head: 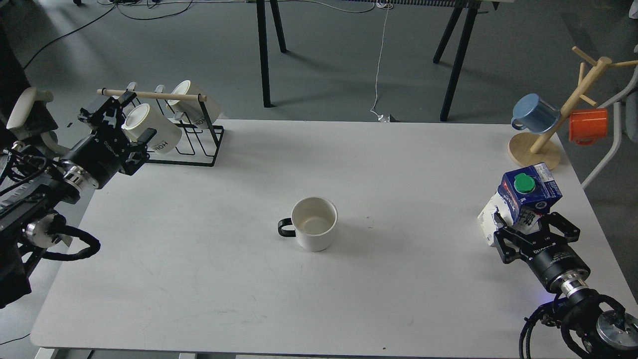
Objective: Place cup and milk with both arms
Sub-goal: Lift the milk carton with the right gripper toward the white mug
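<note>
The cup (314, 223), a plain white mug with a black loop handle pointing left, stands upright at the middle of the white table (209, 259), with no gripper near it. The milk (523, 197), a blue-topped white carton with a green cap, stands slightly tilted near the table's right edge. My right gripper (534, 225) is closed on the milk, its two fingers on either side of the carton's lower part. My left gripper (127, 122) is open and empty at the far left, just in front of a cream lettered mug.
A black wire rack (192, 144) with a wooden bar holds cream lettered mugs (152, 132) at the back left corner. A wooden mug tree (536, 147) with a blue mug (534, 112) and an orange mug (588, 124) stands at the back right.
</note>
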Robot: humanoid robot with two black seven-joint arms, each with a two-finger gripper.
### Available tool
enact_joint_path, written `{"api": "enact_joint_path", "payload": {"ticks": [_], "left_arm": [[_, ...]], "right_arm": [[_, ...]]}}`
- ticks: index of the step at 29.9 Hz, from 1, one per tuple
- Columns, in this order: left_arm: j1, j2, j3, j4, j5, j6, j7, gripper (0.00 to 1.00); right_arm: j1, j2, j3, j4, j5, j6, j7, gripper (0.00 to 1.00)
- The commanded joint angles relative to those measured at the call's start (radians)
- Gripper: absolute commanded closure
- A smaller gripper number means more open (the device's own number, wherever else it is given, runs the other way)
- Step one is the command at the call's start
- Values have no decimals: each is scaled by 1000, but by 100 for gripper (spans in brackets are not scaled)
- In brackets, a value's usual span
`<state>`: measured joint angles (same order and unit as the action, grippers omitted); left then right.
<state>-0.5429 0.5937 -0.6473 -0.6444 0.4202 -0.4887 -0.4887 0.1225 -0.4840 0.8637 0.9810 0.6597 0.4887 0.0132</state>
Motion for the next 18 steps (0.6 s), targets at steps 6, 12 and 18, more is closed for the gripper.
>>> {"api": "enact_joint_path", "payload": {"ticks": [6,12,18], "left_arm": [[9,-6,6,28,0,0,0,4],[9,-6,17,28,2,0,0,4],[-3,0,31,48,20,0,0,4]], "right_arm": [[6,1,8,22,1,0,-1,63],[17,10,-11,123,-6,0,-4,64],[25,100,-12,232,-103,0,-4,64]]}}
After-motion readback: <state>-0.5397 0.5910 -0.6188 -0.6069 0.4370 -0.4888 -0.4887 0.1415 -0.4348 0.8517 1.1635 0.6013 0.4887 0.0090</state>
